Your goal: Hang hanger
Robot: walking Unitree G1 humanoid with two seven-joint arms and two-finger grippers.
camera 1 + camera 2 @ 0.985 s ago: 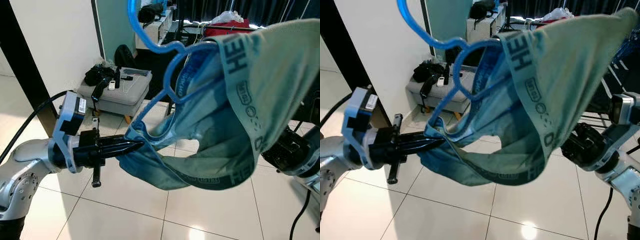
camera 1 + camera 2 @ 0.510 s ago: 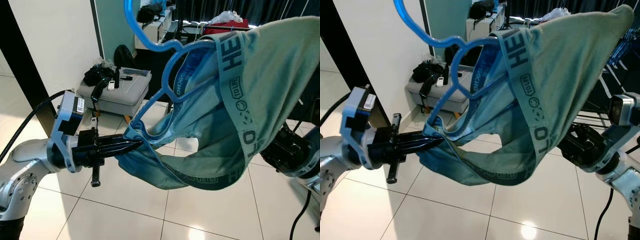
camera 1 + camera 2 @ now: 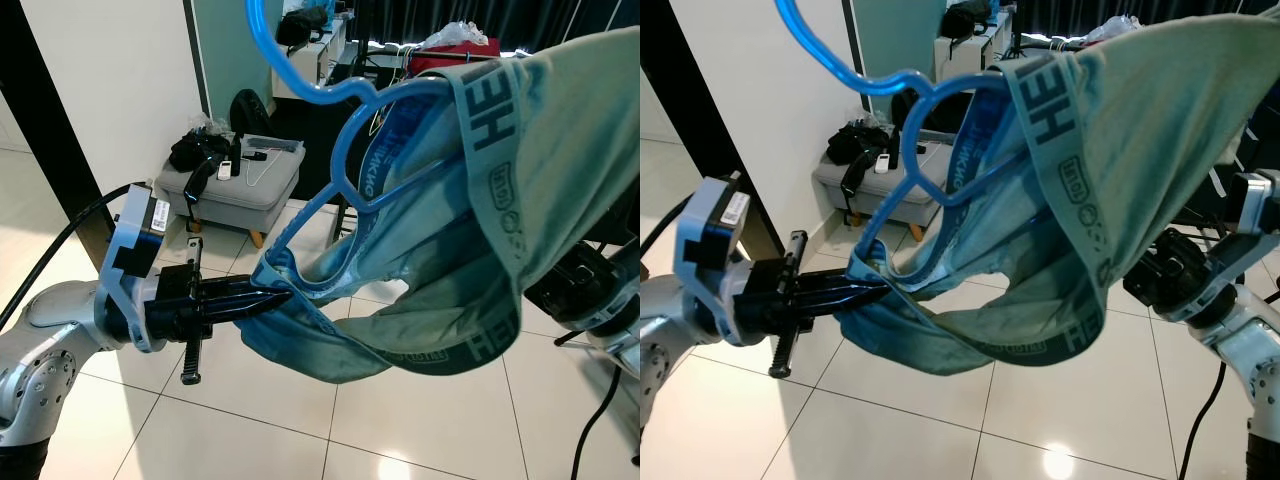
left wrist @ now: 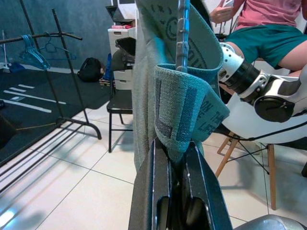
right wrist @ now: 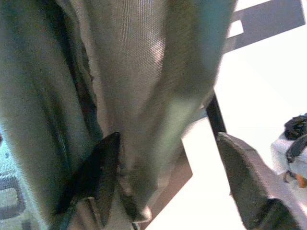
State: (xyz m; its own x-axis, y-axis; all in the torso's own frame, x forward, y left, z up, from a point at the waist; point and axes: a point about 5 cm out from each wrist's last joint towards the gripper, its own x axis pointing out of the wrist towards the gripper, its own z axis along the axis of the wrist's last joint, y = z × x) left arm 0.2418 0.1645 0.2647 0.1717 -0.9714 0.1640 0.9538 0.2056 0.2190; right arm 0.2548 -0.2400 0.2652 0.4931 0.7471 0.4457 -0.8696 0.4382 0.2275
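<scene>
A blue plastic hanger point(image 3: 340, 170) carries a teal garment point(image 3: 560, 120) with a lettered waistband, held up in the air in front of me. Its hook point(image 3: 262, 40) points upward at the top of the view. My left gripper point(image 3: 280, 297) is shut on the hanger's lower end, together with a fold of the waistband point(image 4: 184, 110). My right arm point(image 3: 1200, 290) is behind the garment on the right. There my right gripper point(image 5: 168, 163) stands open, and the cloth point(image 5: 144, 96) hangs against one finger point(image 5: 96, 172).
A grey ottoman point(image 3: 235, 190) piled with black items stands by a white wall point(image 3: 110, 90). A clothes rack point(image 4: 62, 72) with hangers and a black chair point(image 4: 120, 96) are farther off. A person point(image 4: 268, 28) sits close by on the right. The floor is white tile point(image 3: 250, 430).
The hanger and garment hang in about the same place, and the right arm has moved slightly. The left gripper keeps its hold.
</scene>
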